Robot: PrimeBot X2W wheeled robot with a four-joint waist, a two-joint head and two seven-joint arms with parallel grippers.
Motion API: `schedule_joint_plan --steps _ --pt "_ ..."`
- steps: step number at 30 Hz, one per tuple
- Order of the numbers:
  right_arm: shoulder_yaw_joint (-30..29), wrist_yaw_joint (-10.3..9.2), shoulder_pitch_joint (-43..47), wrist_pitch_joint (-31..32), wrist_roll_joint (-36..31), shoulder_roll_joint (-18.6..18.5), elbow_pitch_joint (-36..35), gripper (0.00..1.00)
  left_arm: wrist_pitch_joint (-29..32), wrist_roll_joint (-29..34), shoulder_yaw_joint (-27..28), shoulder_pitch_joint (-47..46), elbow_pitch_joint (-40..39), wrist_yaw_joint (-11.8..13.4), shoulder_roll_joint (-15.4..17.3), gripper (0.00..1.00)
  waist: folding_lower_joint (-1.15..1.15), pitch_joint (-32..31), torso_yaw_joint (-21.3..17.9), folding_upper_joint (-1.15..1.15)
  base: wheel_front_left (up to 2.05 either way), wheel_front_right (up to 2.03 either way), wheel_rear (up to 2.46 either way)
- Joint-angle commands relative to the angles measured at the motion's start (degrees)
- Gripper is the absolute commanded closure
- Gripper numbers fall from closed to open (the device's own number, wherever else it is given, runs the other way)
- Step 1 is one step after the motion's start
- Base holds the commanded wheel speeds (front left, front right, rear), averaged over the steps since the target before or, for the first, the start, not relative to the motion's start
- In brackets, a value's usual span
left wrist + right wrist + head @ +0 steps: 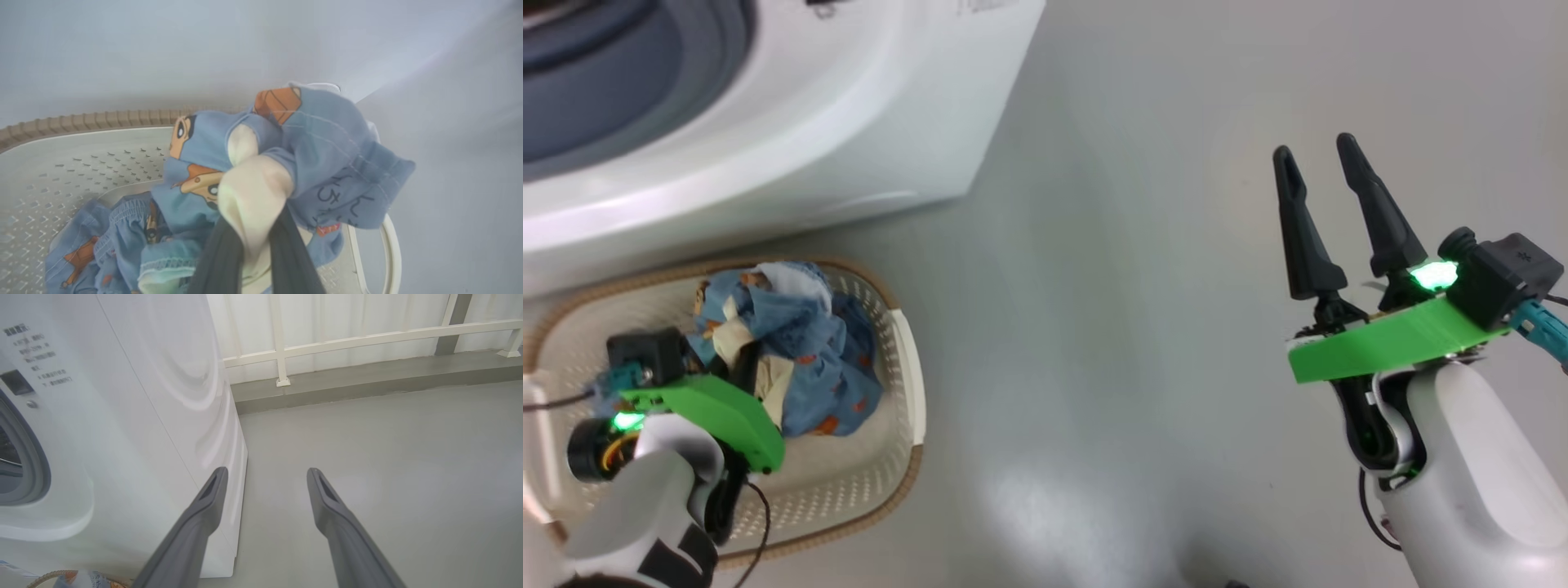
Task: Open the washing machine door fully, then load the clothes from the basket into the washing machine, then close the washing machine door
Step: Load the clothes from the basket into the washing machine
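Blue clothes (327, 163) are bunching, pinched tight by the left gripper (255, 222), in the basket (908, 384); the right gripper (1316, 147) is hovering spread open over bare floor (1111, 327).

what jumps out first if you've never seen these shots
The left tool is shut on a cream patch of the blue bear-print clothes in the basket, at the head view's lower left. The right tool hangs open over grey floor at right, and the white washing machine looms at upper left.

Left claw (252, 228) angled down, fingers pinched together; right claw (1315, 147) pointing forward, fingers spread apart
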Motion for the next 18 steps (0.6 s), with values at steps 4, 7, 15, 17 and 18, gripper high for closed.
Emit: schedule_joint_plan --steps 4,7,15,17,18 --pt "0.5 0.42 3.6 -0.5 0.9 -1.6 -0.5 0.00 -1.6 -1.8 1.3 3.3 -3.4 -0.1 1.9 1.00 0.00 -6.3 2.6 0.00 0.00 0.00 0.00" --pt "0.5 0.42 4.0 -0.5 1.1 -1.9 -0.2 0.00 -1.8 -2.3 1.4 4.1 -4.6 -0.1 1.9 1.00 0.00 -7.6 3.3 0.00 0.00 0.00 0.00" --pt "0.5 0.42 5.8 -0.5 1.7 -4.2 0.9 0.00 -2.2 -2.8 3.6 7.2 -10.0 -0.1 1.7 1.00 0.00 -13.6 6.1 0.00 0.00 0.00 0.00" --pt "0.5 0.42 6.4 -0.5 1.9 -4.8 1.2 0.00 -2.2 -2.4 4.8 8.3 -12.1 0.1 1.5 1.00 0.00 -15.3 6.8 0.00 0.00 0.00 0.00" --pt "0.6 0.42 6.7 -0.5 2.0 -5.1 1.4 0.00 -2.2 -2.2 5.5 9.0 -13.3 0.2 1.4 1.00 0.00 -16.1 7.1 0.00 0.00 0.00 0.00"
